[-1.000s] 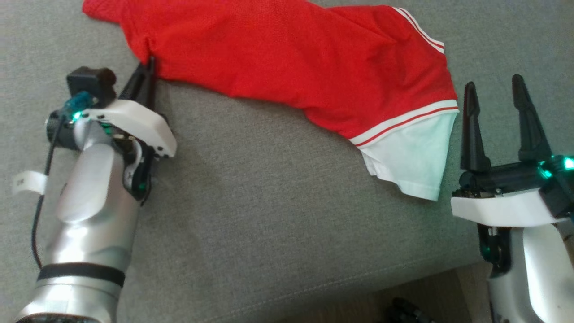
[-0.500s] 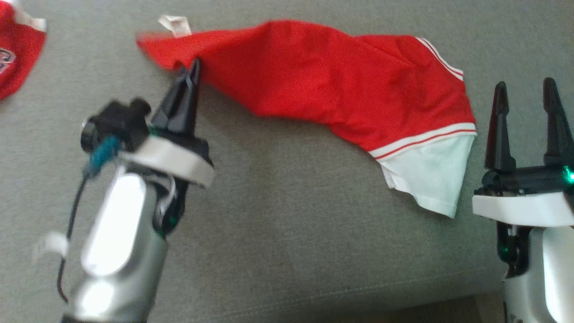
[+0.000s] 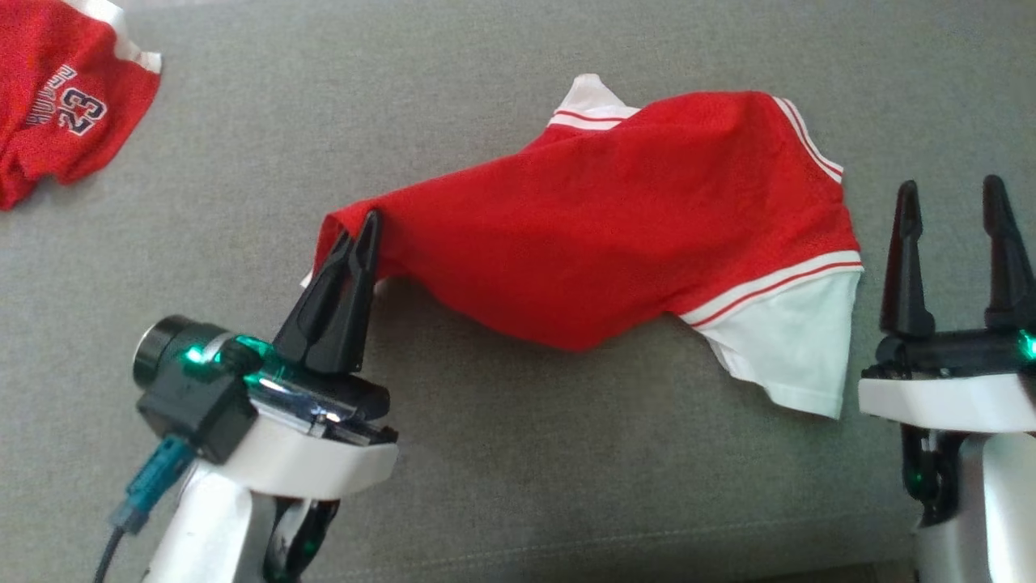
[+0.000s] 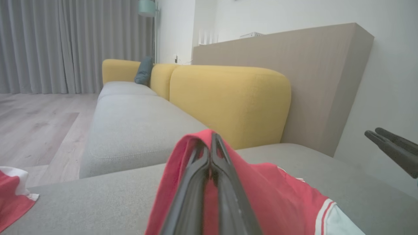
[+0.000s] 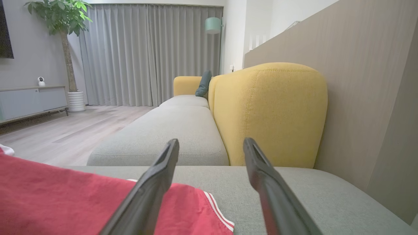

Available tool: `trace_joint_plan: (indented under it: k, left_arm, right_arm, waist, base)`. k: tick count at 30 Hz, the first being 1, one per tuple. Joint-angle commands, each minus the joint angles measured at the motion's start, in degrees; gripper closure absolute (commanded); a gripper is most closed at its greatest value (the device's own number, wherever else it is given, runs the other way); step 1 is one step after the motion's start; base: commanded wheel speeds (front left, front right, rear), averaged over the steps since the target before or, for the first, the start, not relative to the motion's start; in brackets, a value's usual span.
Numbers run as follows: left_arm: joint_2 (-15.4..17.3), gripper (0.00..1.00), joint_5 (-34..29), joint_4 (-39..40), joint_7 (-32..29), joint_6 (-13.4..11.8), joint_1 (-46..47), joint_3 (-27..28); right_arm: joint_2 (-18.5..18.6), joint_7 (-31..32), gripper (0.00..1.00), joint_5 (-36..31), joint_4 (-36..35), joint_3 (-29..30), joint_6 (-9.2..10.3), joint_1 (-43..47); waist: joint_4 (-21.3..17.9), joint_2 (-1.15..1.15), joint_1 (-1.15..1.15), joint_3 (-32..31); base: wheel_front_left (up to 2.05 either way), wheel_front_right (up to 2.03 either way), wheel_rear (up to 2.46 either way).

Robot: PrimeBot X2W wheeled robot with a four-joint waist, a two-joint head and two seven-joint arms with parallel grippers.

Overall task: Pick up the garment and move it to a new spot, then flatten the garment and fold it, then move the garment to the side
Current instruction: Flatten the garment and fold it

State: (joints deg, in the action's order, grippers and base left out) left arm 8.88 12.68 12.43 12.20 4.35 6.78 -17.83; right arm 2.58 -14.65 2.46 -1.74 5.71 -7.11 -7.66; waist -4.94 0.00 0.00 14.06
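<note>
Lying across the grey sofa seat [image 3: 486,453], the red white-trimmed garment [image 3: 615,243] is raised at its left end, where the left gripper [image 3: 366,231] pinches the cloth between closed fingers. The right gripper [image 3: 951,194] stands just beside the garment's white hem, fingers spread, holding nothing. A red jersey numbered 23 [image 3: 65,105] lies well apart, far left.

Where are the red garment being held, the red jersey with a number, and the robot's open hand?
red garment [image 3: 615,243], head view, middle of its red cloth.
numbered jersey [image 3: 77,109], head view, on its printed number.
right hand [image 3: 951,188], head view, midway between its fingertips.
</note>
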Motion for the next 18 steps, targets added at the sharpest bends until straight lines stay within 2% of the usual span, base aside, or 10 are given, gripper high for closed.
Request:
trace_joint_plan:
  k: [1,9,18]
  left_arm:
    - [0.9,1.0,1.2,0.6,-0.5,-0.5,1.6,2.7]
    - [3.4,1.0,2.5,-15.4,0.3,0.3,12.1,6.6]
    - [3.2,1.0,2.8,-32.1,1.6,0.2,27.0,8.6]
  right_arm:
    - [0.3,-0.3,0.0,0.0,-1.9,-1.6,-0.37,-1.0]
    - [0.3,-0.3,0.0,1.0,-1.7,-2.6,-0.37,-3.4]
    - [0.3,-0.3,0.0,1.8,-0.9,-3.2,-0.37,-5.7]
  waist:
    - [-0.6,0.0,0.0,0.8]
    - [-3.8,0.0,0.0,5.2]
    - [-6.6,0.0,0.0,9.7]
  base:
    - [0.0,0.0,0.0]
    - [0.0,0.0,0.0]
    - [0.0,0.0,0.0]
